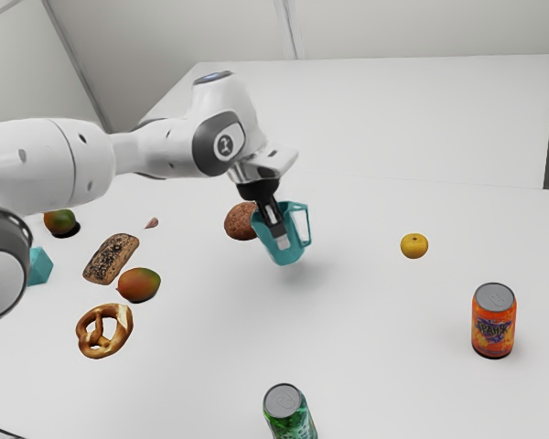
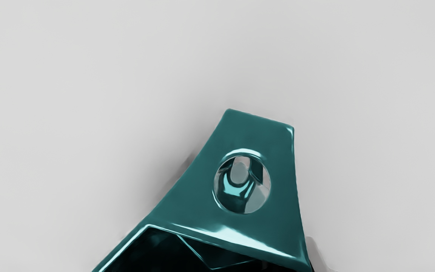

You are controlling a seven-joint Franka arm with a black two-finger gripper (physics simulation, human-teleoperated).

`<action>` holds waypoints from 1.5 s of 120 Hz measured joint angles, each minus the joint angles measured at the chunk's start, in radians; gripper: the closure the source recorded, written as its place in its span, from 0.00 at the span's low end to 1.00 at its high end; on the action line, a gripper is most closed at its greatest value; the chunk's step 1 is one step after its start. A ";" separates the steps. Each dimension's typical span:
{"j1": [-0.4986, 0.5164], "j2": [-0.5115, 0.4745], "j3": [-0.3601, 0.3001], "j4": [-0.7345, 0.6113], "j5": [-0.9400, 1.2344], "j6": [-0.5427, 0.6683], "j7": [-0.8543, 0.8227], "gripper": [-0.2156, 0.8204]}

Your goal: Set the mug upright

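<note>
My gripper (image 1: 279,236) points down at the teal mug (image 1: 293,249) near the middle of the exterior view, shut on the mug's wall. The mug is tilted, its mouth toward the hand and its handle on the exterior view's right. A soft shadow lies on the table below it. In the wrist view the teal mug (image 2: 255,226) shows its handle side with a round hole, and part of its dark mouth. The far side of the grip is hidden.
A brown round item (image 1: 241,221) lies close behind the mug. A yellow fruit (image 1: 414,245) and an orange can (image 1: 493,320) stand toward the exterior view's right, a green can (image 1: 290,413) at the front. A pretzel (image 1: 104,331), bread (image 1: 111,259) and mango (image 1: 139,284) lie left.
</note>
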 joint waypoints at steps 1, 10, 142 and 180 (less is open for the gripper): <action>0.001 -0.011 0.000 -0.021 0.006 0.006 -0.007 0.96; 0.006 -0.091 0.006 -0.165 0.045 0.061 -0.065 0.96; 0.010 -0.217 0.099 -0.504 0.096 0.395 -0.526 0.30; -0.026 -0.290 0.119 -0.460 0.122 0.317 -0.575 0.24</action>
